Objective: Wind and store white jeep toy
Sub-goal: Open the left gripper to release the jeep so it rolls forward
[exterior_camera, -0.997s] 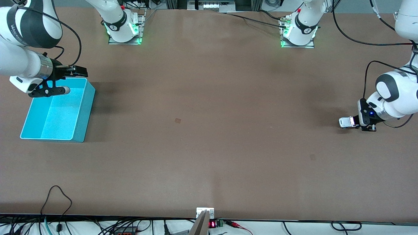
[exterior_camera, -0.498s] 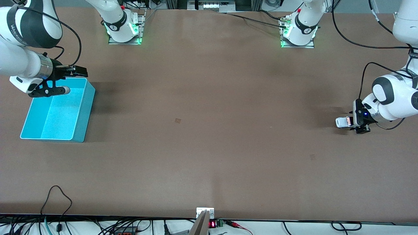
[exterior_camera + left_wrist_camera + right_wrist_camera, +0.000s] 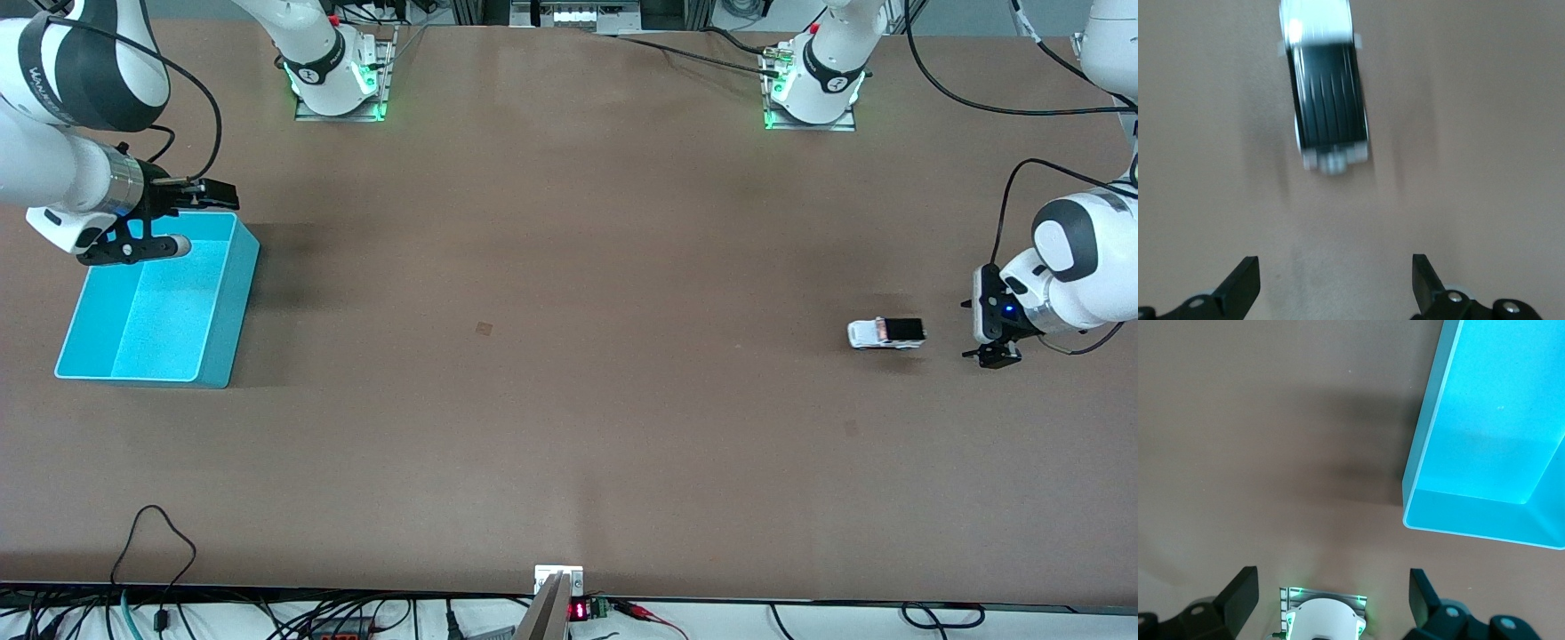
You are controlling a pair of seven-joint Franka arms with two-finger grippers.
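On the matte brown surface (image 3: 569, 400), toward the left arm's end, sits one white jeep toy (image 3: 885, 333), boxy with a ribbed black roof. At its three o'clock, left gripper (image 3: 989, 331) fingers stand released, empty. Right gripper (image 3: 191, 218) waits, fingers spread, over one glossy rectangular turquoise bin (image 3: 222, 329).

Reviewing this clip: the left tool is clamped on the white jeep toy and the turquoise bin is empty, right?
Not quite. The left tool stands open and apart from the white jeep toy, which sits free on the table, as the left wrist view shows. The turquoise bin is indeed empty.
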